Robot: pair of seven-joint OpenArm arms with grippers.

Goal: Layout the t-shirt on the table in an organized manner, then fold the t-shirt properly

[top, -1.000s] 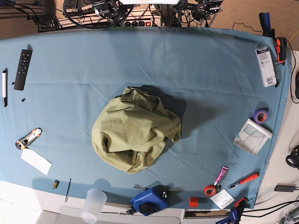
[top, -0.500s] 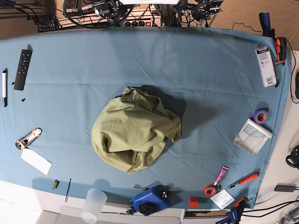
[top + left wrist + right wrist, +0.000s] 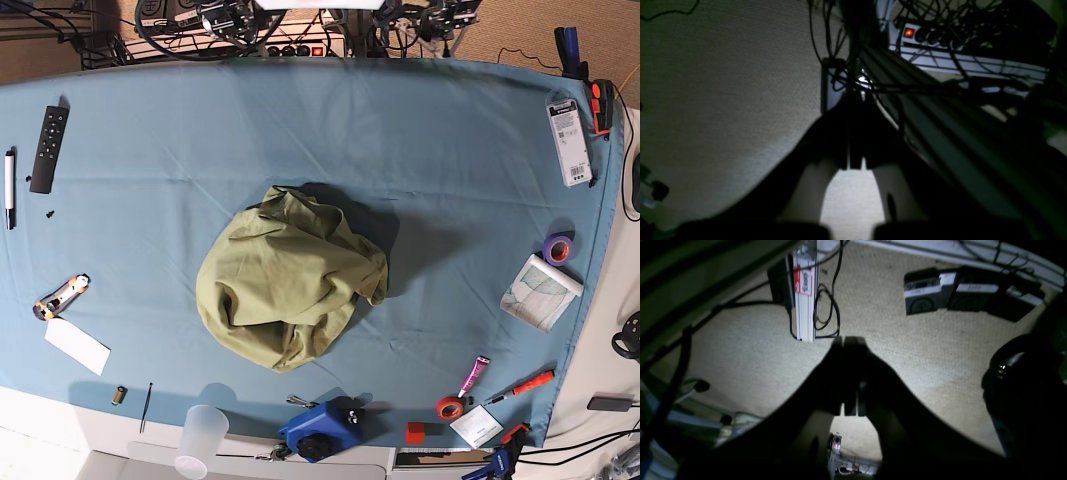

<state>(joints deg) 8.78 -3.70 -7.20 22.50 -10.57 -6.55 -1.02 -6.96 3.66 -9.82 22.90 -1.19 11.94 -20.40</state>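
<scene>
L gripper (image 3: 855, 166) & R gripper (image 3: 850, 411): jaws pressed together, empty, both over carpet (image 3: 907, 350) past table's far edge. T-shirt (image 3: 285, 280) well away from both, bunched mid table (image 3: 480, 170); remote (image 3: 48, 148) far left.

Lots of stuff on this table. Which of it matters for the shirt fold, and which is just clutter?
For the job:
- t-shirt, crumpled in a heap mid-table
- table, its teal cover

Just lying about:
- remote control
- pen
- purple tape roll
- orange tape roll
- red-handled screwdriver
- clear plastic cup
- blue tool
</scene>
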